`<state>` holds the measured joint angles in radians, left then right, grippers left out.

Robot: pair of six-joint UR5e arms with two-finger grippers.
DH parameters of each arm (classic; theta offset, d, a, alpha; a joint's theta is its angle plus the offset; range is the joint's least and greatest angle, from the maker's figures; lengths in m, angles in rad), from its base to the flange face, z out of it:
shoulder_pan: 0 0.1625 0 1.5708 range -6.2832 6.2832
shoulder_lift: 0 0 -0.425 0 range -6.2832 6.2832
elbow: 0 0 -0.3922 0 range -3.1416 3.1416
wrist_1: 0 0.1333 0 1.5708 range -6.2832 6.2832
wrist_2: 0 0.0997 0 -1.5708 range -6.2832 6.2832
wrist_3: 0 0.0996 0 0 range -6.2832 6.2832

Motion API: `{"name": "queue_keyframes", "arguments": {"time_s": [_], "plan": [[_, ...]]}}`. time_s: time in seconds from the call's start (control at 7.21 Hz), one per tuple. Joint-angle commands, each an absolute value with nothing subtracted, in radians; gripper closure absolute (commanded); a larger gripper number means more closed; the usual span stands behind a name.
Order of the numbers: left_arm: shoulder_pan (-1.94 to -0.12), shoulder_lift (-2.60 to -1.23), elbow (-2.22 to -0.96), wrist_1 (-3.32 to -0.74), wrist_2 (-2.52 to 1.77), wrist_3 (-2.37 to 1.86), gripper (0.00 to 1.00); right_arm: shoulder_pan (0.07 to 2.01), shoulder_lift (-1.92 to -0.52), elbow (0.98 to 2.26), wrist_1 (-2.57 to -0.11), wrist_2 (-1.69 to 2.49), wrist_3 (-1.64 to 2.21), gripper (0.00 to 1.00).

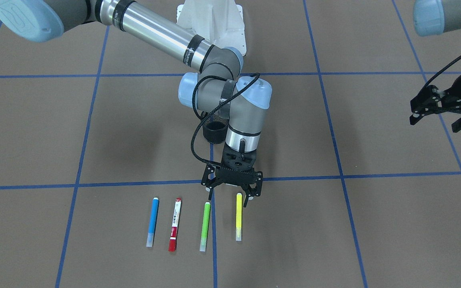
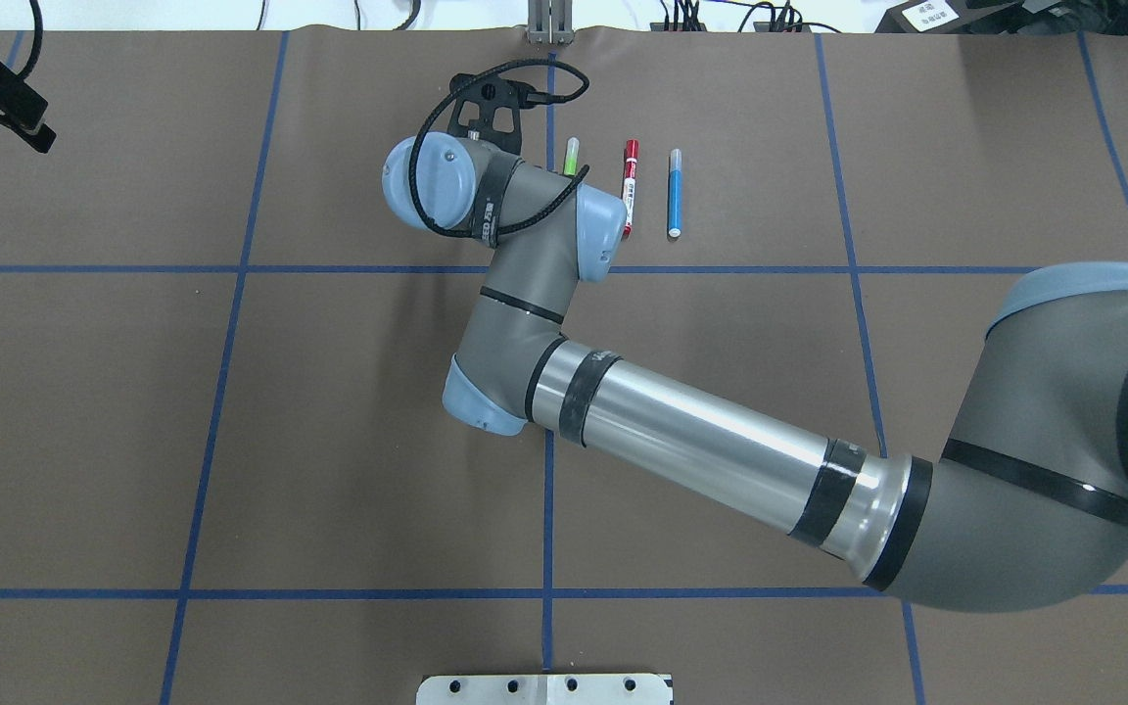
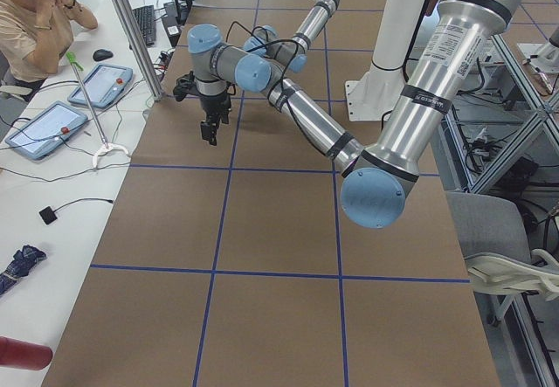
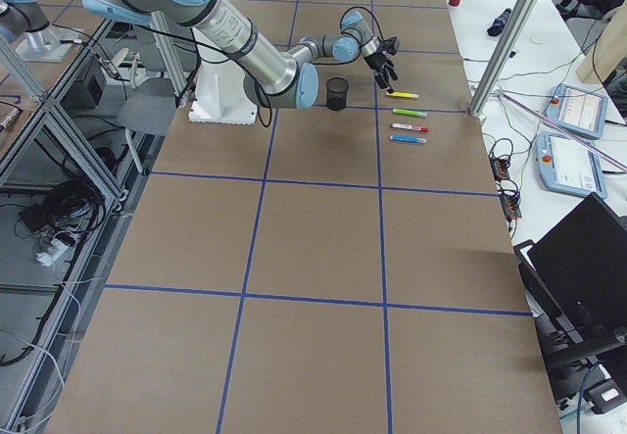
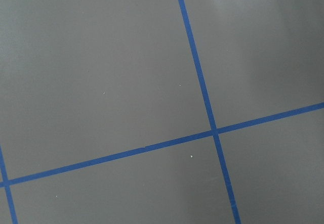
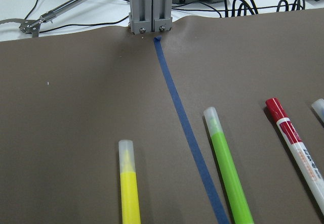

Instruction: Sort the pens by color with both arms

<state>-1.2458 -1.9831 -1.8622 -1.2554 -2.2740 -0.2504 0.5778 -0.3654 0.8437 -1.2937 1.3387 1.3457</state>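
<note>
Hovering with jaws spread, the right gripper sits over one end of the yellow pen, flat on the worktop. Light, stiff, smooth, it likely rolls; a mid-barrel pinch seems safest.

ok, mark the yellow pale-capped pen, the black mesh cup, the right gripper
yellow pale-capped pen (image 1: 239, 216): front-facing view, mid barrel.
black mesh cup (image 1: 213, 138): front-facing view, outer wall.
right gripper (image 1: 230, 198): front-facing view, between fingertips.

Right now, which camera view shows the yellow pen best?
The exterior front-facing view: the yellow pen lies there whole, unobstructed. The right wrist view shows only its capped end; exterior right shows it tiny; overhead, the right arm hides it.
</note>
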Motion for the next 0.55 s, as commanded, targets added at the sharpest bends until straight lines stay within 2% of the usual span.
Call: {"name": "queue_keyframes", "arguments": {"time_s": [0.0, 0.42], "plan": [[-1.25, -1.979, -1.862, -1.256, -2.264, -0.244, 0.0, 0.705, -0.389, 0.873, -1.311, 1.568, 1.197, 0.0], [-1.262, -1.945, -1.861, -1.308, -2.26, -0.23, 0.0, 0.884, -0.536, 1.113, -1.457, 1.817, 0.943, 0.0]]}}
